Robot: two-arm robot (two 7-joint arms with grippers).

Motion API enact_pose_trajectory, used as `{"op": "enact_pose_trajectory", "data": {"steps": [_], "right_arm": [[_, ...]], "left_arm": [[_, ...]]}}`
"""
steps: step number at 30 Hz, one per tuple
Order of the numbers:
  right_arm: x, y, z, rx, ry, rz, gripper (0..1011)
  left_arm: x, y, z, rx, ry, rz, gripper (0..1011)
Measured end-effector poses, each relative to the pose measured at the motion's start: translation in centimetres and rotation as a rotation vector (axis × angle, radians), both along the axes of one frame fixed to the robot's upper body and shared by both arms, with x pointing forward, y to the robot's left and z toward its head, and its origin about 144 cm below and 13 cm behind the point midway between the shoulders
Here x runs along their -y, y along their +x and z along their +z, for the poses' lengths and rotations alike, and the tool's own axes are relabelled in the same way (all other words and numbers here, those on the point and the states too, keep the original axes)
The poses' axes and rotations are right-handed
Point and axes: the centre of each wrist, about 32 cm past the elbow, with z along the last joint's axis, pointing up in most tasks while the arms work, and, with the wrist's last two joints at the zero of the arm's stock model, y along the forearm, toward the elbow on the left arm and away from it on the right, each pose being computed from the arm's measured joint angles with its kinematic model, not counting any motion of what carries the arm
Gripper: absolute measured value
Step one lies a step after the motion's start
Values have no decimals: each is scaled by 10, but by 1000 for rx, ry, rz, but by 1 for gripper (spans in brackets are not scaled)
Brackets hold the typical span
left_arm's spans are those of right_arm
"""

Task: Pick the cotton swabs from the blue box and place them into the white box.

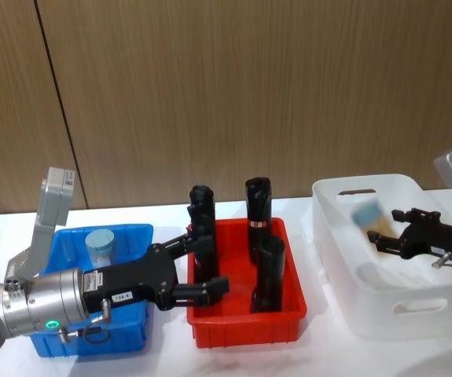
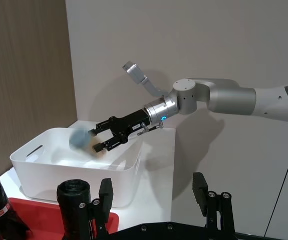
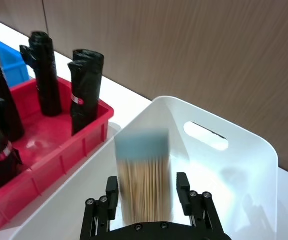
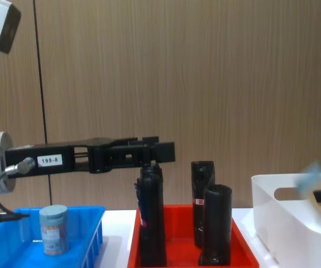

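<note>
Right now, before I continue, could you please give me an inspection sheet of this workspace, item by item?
Surface: white table, three bins side by side on it.
Job's things: first swab jar upright in the blue box; second swab jar, blurred, at the right gripper's fingers above the white box.
Clutter: red bin holding four upright black rolls.
Grippers: left gripper open, above the red bin's left side; right gripper open, over the white box.
Cables: short cable looped at the left wrist.
Surroundings: wood panel wall; plain pale grey wall.
</note>
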Motion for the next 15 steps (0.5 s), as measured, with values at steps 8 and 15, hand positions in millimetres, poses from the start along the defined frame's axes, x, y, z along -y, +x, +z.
{"op": "enact_pose_trajectory", "data": {"steps": [8, 15], "right_arm": [[2, 2, -5, -7, -17, -12, 912], [1, 2, -5, 1, -30, -7, 1002]], "left_arm": [[0, 0, 0, 0, 0, 0, 1004], [0, 0, 0, 0, 0, 0, 1004]]}}
